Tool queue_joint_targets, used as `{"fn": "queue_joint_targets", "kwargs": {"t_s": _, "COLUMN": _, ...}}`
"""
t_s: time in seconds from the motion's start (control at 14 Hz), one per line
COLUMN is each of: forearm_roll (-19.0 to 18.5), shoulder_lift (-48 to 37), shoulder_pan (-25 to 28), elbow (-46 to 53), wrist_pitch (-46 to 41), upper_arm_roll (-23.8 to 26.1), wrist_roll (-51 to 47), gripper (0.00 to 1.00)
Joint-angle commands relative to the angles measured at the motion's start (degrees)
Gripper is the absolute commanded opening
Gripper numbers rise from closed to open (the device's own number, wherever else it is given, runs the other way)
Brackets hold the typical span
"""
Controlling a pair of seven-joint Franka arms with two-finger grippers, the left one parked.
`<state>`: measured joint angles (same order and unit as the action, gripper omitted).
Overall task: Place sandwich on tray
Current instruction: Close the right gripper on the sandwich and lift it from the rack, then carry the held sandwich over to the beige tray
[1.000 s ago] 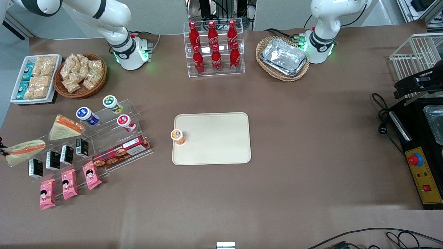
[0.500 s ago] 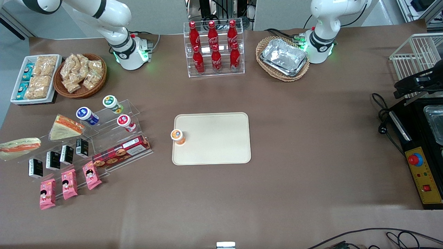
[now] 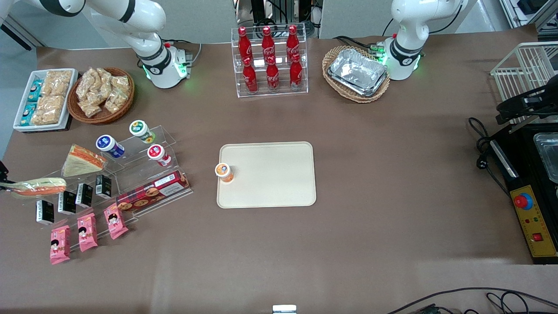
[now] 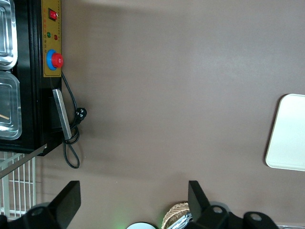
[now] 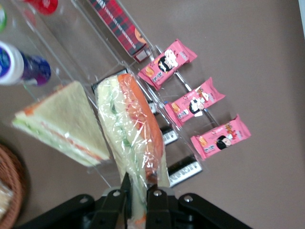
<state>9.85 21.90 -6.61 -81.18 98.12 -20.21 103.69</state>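
Over at the working arm's end of the tabletop (image 3: pixel 348 244) in the front view, the sandwich (image 3: pixel 38 186) hangs above the clear display stand (image 3: pixel 130 174) w/ the gripper (image 3: pixel 3 186) barely poking in at the pic's edge, well apart from the tray (image 3: pixel 272 174), which has only an orange-lidded cup (image 3: pixel 224 172) on its rim area. Right wrist view: gripper (image 5: pixel 137 193) jaws clamped on the narrow end of the wrapped sandwich (image 5: pixel 132 131), orange + green stripes showing, right beside a second sandwich wedge (image 5: pixel 62 121), w/ three pink snack packs (image 5: pixel 195 107) on the stand below.
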Motion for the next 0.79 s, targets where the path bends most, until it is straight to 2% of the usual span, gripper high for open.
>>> {"fn": "queue_joint_targets", "kwargs": {"t_s": 0.0, "forearm_roll": -0.62, "shoulder_lift": -0.81, "shoulder_pan": 1.16, "elbow": 0.68, "wrist_pitch": -3.38, "upper_arm_roll": 0.96, "wrist_roll": -9.54, "gripper": 0.00}}
{"fn": "queue_joint_targets", "kwargs": {"t_s": 0.21, "forearm_roll": -0.53, "shoulder_lift": -1.86, "shoulder_pan": 3.70, "elbow": 0.68, "wrist_pitch": -4.42, "upper_arm_roll": 1.05, "wrist_roll": -17.71, "gripper": 0.00}}
{"fn": "queue_joint_targets", "kwargs": {"t_s": 0.71, "forearm_roll": -0.44, "shoulder_lift": -1.86, "shoulder_pan": 12.05, "elbow": 0.68, "wrist_pitch": -3.82, "upper_arm_roll": 1.92, "wrist_roll": -29.23, "gripper": 0.00}}
